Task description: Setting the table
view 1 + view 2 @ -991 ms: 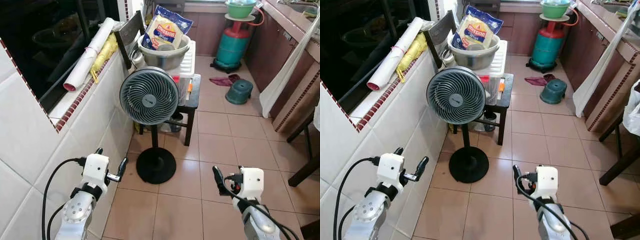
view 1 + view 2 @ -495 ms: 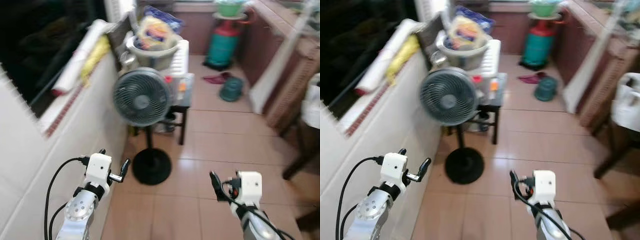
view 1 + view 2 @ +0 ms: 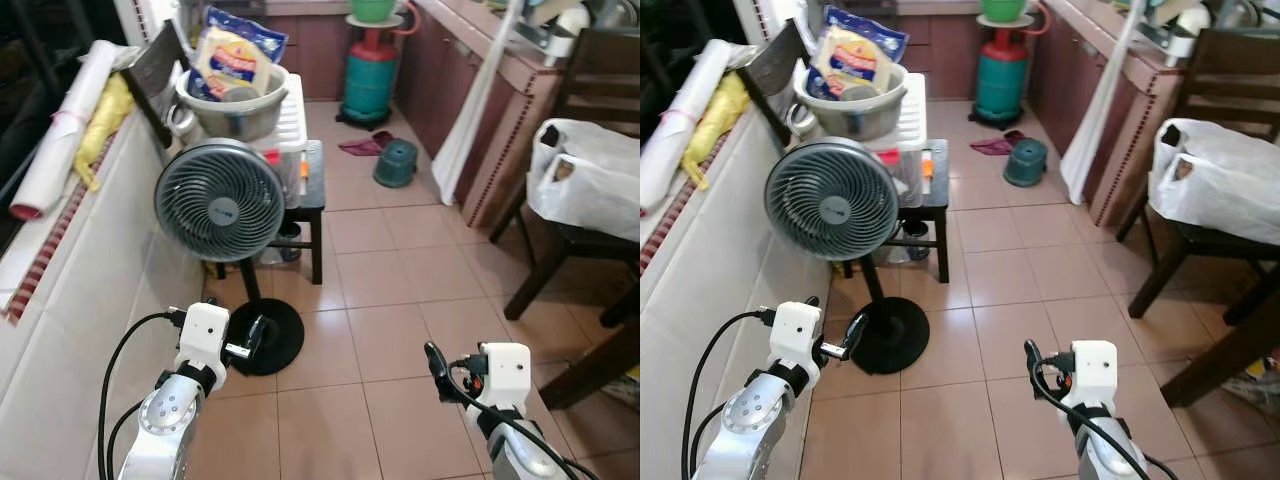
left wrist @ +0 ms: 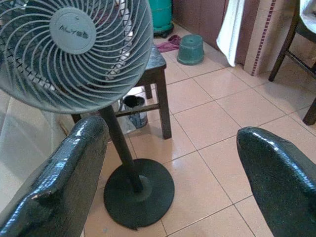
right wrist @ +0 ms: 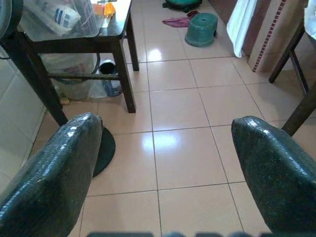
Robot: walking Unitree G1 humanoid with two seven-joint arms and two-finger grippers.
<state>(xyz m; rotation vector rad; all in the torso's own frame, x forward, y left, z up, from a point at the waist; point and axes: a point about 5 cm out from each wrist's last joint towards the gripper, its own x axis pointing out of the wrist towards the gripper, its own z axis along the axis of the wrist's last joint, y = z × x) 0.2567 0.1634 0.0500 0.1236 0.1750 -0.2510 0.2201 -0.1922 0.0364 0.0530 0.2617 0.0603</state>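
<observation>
Table leg [image 3: 1225, 355] probably (frame edge) | left tool [image 4: 168, 173] parted | fan [image 4: 74, 47] ahead

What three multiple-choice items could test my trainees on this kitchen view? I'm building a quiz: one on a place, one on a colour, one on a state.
1. Where does the white plastic bag lie?
A. on the dark wooden chair
B. on the floor
C. in the metal basin

2. What colour is the gas cylinder?
A. yellow
B. teal
C. white

3. How do the left gripper's fingers stand?
A. shut on a cup
B. shut on nothing
C. open, holding nothing

Answers: 1 A, the bag rests on the seat; 2 B, its body is teal; 3 C, the left wrist view shows floor between them.
</observation>
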